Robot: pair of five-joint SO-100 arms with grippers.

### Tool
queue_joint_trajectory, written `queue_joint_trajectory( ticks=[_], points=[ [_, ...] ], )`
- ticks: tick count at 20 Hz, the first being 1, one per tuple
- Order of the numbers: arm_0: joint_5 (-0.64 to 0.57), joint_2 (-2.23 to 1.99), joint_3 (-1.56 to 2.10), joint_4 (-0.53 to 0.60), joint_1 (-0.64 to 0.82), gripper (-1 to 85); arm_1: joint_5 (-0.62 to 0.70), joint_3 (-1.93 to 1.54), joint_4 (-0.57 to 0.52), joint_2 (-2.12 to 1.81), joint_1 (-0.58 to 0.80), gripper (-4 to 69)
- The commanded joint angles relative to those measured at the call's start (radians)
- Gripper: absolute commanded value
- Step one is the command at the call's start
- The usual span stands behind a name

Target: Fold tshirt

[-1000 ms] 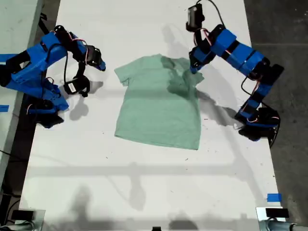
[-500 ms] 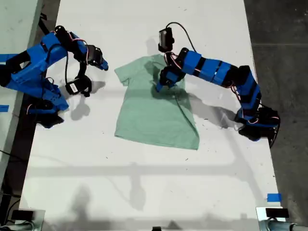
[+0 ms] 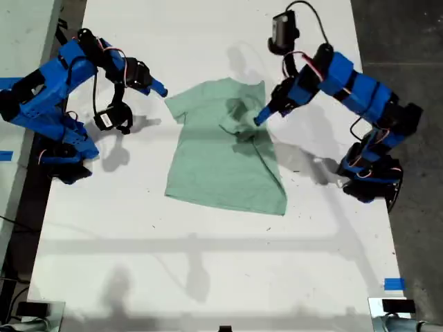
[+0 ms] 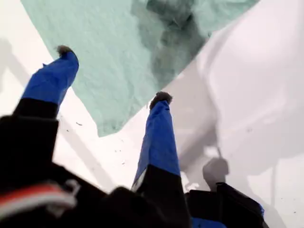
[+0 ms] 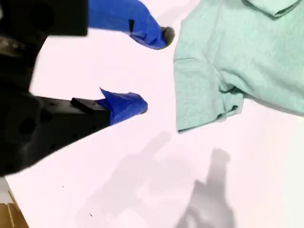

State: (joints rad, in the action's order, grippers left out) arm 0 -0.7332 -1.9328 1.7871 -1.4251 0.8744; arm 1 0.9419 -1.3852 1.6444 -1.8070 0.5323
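tshirt [image 3: 225, 149] on table [image 3: 208, 263], part folded

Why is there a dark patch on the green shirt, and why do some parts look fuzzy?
In the exterior view the dark patch on the tshirt is an arm's shadow. In the first wrist view my first gripper looks soft and blurry close up. In the second wrist view the table glares pinkish white.

Tshirt [image 3: 225, 162] — plain pale mint-green, no pattern, darker grey-green where shadow falls. Tabletop [image 3: 208, 270] — white, plain. My first gripper [image 4: 111, 73] and my second gripper [image 5: 154, 69]: bright blue fingers on black bodies. Blue tape piece [image 3: 394, 283] near the tabletop's edge.
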Motion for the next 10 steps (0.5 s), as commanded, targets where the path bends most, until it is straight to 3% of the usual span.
queue_joint_trajectory(
  ticks=[1, 6, 10],
  points=[
    [0.005, 0.021, -0.13, -0.04, 0.006, 20.5, -0.046, -0.189, 0.005, -0.351, -0.034, 31.4],
    [-0.025, 0.127, -0.256, -0.078, 0.037, 23.1, -0.163, -0.511, -0.011, -0.658, -0.112, 27.7],
    [-0.072, 0.275, -0.288, -0.034, 0.089, 24.5, -0.207, -0.58, -0.031, -0.723, -0.164, 25.9]
  ],
)
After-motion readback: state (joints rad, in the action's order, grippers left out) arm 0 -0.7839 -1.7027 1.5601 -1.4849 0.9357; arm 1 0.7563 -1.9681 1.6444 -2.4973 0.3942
